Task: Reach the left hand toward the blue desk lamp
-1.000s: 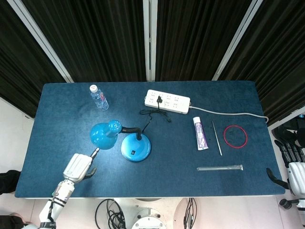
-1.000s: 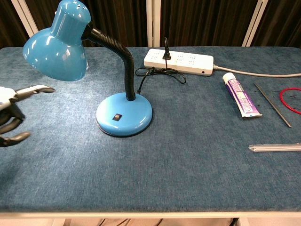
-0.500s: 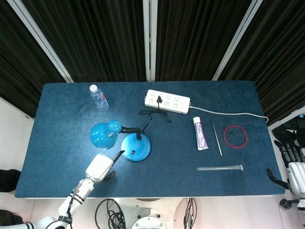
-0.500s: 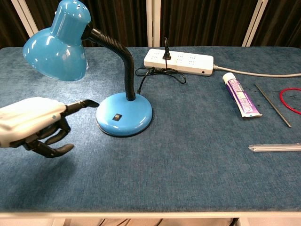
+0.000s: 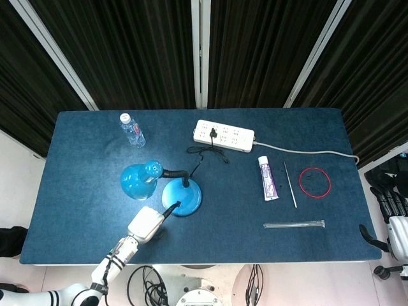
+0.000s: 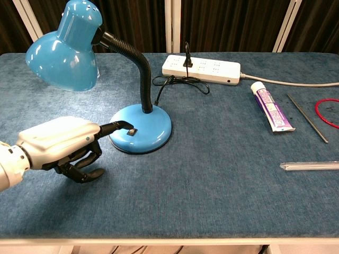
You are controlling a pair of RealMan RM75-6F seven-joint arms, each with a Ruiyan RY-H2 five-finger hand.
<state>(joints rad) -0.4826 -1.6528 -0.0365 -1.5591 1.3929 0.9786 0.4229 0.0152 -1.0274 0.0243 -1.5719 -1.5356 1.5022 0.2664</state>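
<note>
The blue desk lamp stands left of the table's middle, with its round base [image 5: 183, 196] [image 6: 142, 127], black bendy neck and blue shade [image 5: 136, 180] [image 6: 62, 48]. My left hand [image 5: 148, 223] [image 6: 62, 144] holds nothing. It lies just left of the base, one finger stretched out and the others curled under the palm. That fingertip [image 6: 126, 125] reaches over the base's front left edge, right beside the small black switch [image 6: 131, 132]; whether it touches I cannot tell. My right hand [image 5: 390, 207] hangs off the table's right edge, fingers apart and empty.
A white power strip [image 5: 224, 136] [image 6: 201, 67] with the lamp's plug and cord lies behind the base. A water bottle [image 5: 132, 131] stands far left. A toothpaste tube [image 5: 268, 178], a thin rod [image 5: 291, 185], a red ring [image 5: 314, 182] and a clear tube [image 5: 294, 224] lie to the right.
My left hand has moved right and down from the table's front left, bringing its stretched-out finger from beside the shade onto the lamp base's edge. The right hand has stayed put.
</note>
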